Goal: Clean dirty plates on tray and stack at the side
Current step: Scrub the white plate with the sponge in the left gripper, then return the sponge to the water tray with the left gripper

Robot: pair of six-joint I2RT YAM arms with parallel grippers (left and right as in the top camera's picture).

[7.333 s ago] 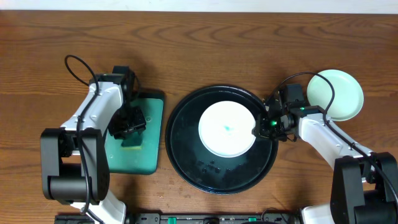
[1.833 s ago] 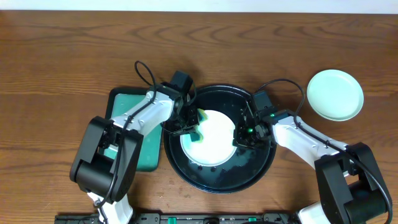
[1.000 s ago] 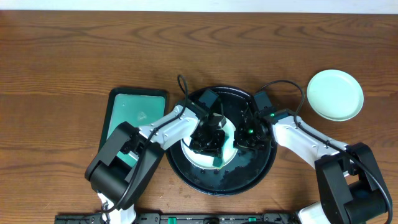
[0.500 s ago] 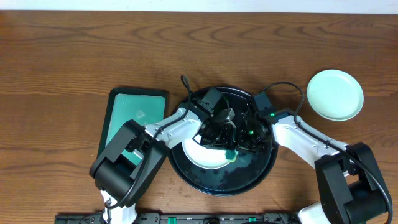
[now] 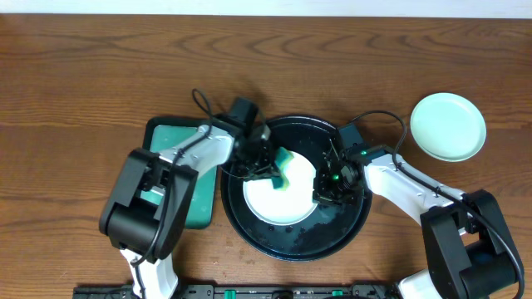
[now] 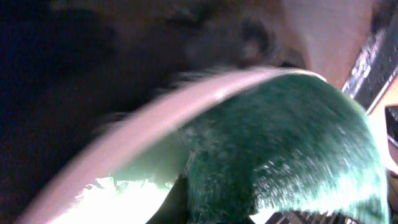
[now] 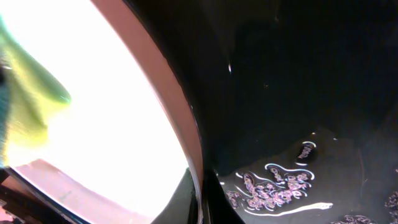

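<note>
The large round black shallow tray sits at the middle of the brown wooden table. In it lies a white round plate, toward the tray's left half.

The left gripper is closed on a green sponge and presses it onto the far part of the white round plate. The lower right of the left wrist view is filled by the sponge's fuzzy green face against the plate's pale rim, and the fingers themselves are lost in blur. The right gripper pinches the plate's right rim, apparently to steady it. The right wrist view shows a dark finger tip at that edge.

A pale mint green round plate lies alone on the table, well right of the tray and toward the far side. It looks clean, so one plate seems done. The white one is mid-wipe and I see no smear on its bare part. It has yet to go onto the mint plate. No third plate is in view.

The teal rectangular sponge tray lies left of the black tray.

No brand or label is readable. Pale curly marks on the tray floor could be print or residue, and I cannot tell which.
</note>
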